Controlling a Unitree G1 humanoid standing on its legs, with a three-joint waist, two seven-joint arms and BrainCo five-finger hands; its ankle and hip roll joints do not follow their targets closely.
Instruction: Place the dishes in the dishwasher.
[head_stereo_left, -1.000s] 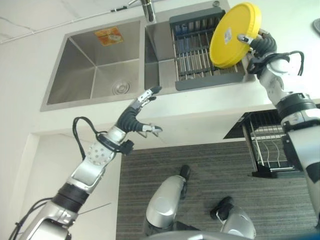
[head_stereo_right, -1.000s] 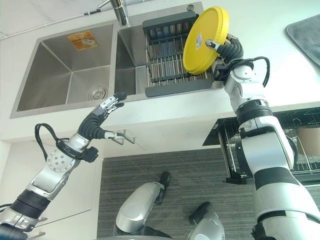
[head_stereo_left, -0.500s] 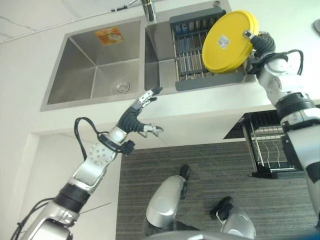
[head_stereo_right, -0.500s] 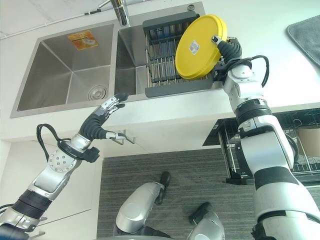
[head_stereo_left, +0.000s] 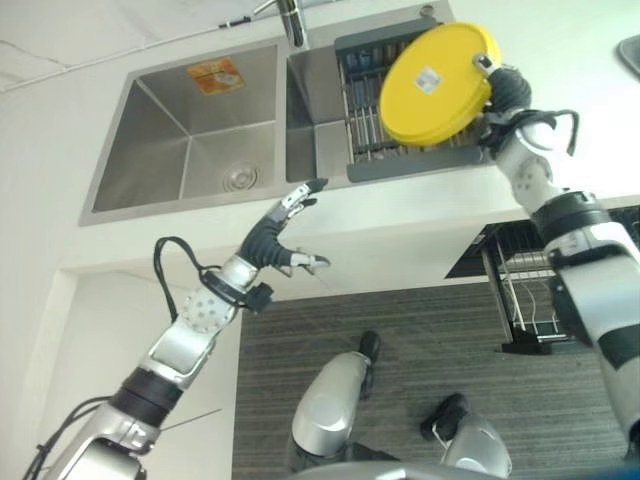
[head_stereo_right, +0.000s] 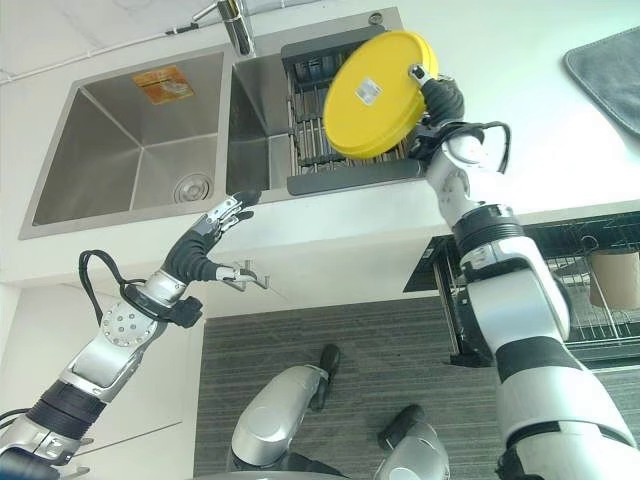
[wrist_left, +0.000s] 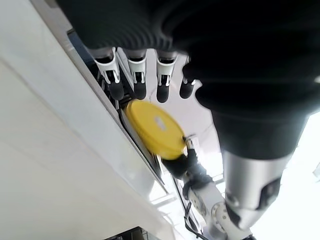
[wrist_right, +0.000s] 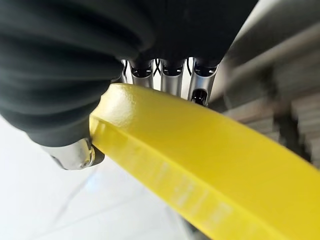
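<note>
Round yellow plastic plate (head_stereo_left: 435, 84), rigid, light, likely slick: right hand (head_stereo_right: 441, 98) clamps its rim; left hand (head_stereo_left: 281, 222) relaxed, empty.

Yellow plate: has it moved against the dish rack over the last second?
Yes. The yellow plate, pinched at its rim by the right hand, has shifted toward the robot's left across the dark dish rack, now covering more of its bars.

plate (head_stereo_left: 435, 84): plain yellow, small white sticker
drying rack (head_stereo_left: 366, 100): dark grey
sink (head_stereo_left: 190, 130): silver steel, orange label
counter (head_stereo_left: 60, 130): white
</note>
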